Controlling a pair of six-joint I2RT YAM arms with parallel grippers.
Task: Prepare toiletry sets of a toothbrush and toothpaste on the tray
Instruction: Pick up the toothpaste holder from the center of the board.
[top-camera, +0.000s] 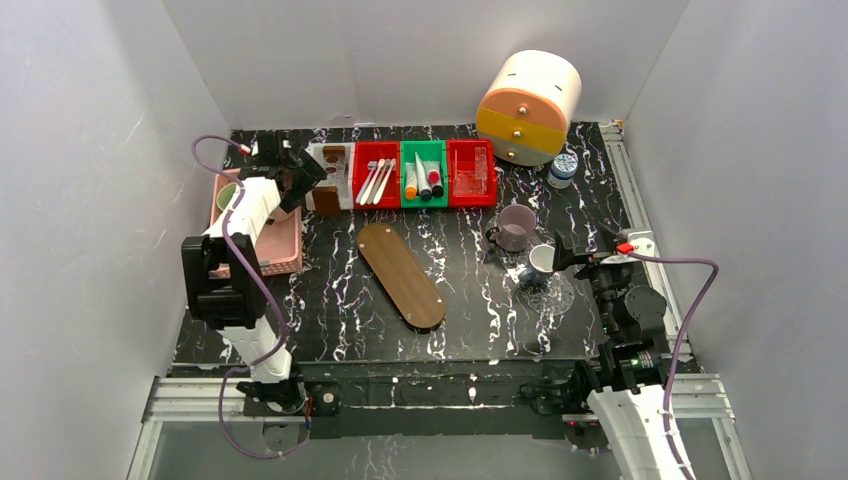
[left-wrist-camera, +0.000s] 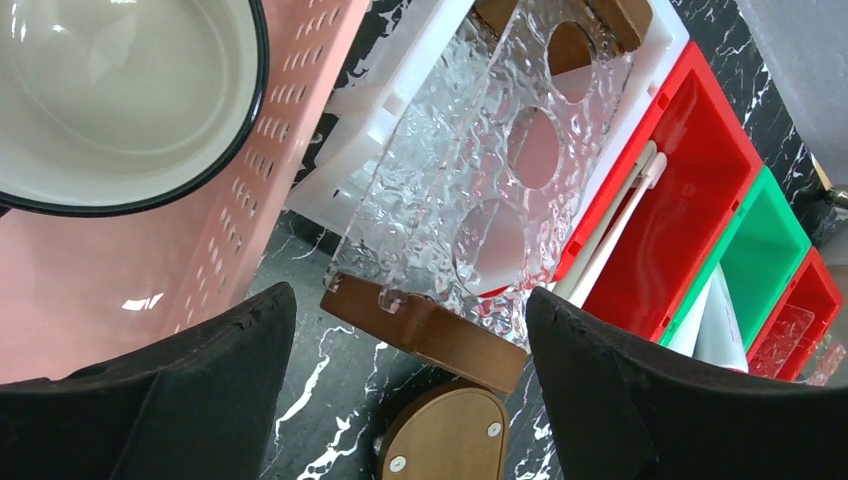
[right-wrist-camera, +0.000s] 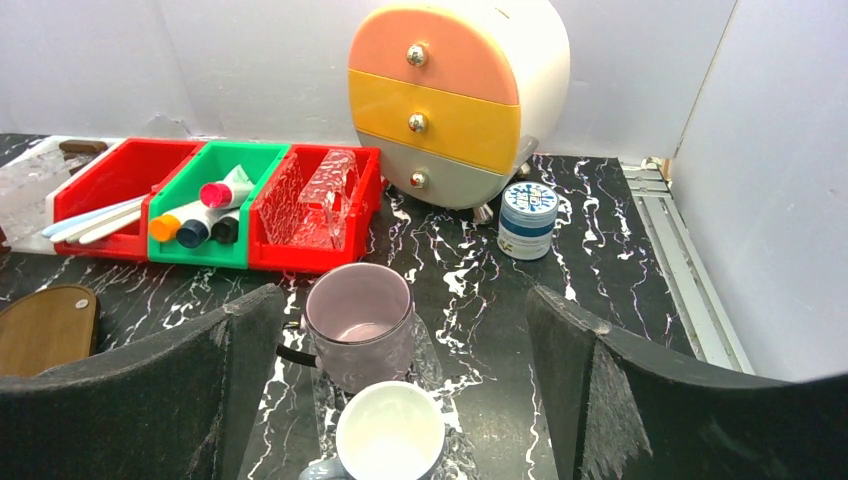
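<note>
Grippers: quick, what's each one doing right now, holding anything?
Left gripper: open, holding nothing.
Right gripper: open, holding nothing.

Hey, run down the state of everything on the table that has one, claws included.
Left claw, open, empty.
Right claw, open, empty.
Toothbrushes, lying in leftmost red bin.
Tubes, capped, in green bin.
Wooden tray, bare.
Drawer unit, drawers shut.
Purple mug, upright, empty.
White mug, upright, empty.
Jar, lid on.

Black, white-veined table (top-camera: 330, 300) — brown tray (top-camera: 401, 274), pink basket (top-camera: 285, 250), white toothbrushes (top-camera: 377, 182).
</note>
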